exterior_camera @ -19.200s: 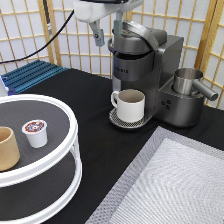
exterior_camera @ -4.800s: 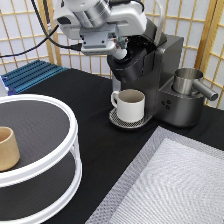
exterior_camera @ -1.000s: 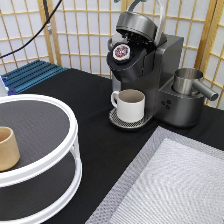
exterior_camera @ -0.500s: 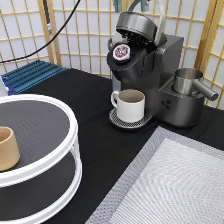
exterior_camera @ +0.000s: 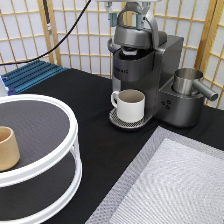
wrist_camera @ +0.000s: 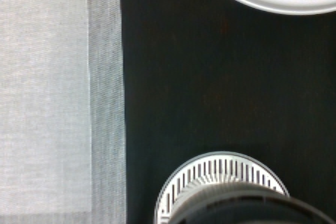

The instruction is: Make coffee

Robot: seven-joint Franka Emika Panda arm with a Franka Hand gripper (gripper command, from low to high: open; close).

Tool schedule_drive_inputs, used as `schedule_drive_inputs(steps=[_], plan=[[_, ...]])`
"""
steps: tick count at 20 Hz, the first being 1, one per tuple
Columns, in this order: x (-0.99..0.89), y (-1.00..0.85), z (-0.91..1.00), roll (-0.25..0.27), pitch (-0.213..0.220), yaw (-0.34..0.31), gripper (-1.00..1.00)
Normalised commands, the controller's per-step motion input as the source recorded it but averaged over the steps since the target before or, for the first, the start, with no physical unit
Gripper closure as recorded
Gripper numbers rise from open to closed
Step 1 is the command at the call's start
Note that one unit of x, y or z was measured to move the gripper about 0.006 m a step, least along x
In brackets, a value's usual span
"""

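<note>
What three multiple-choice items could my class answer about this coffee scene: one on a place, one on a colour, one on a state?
1. Where does the white mug stand?
A. On the round stand
B. On the coffee machine's drip tray
C. On the grey mat

2. What colour is the handleless cup on the round stand?
A. Tan
B. Blue
C. Black

3. How does the coffee machine's lid stand?
A. Raised, pod showing
B. Taken off
C. Partly lowered

Key:
1 B: the white mug sits on the drip tray under the head of the coffee machine.
2 A: the handleless cup on the round stand is tan.
3 C: the lid is only partly lowered, with the gripper at its handle.
</note>
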Motion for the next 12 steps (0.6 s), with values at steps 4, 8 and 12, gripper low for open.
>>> schedule_drive_inputs(steps=[4, 8, 12], plan=[[0.33, -0.42, -0.16, -0.006, 0.224, 0.0, -1.0], [0.26, -0.24, -0.05, 0.0, 0.264, 0.004, -1.0], [-0.1, -0.08, 0.74, 0.014, 0.22, 0.006, -1.0]])
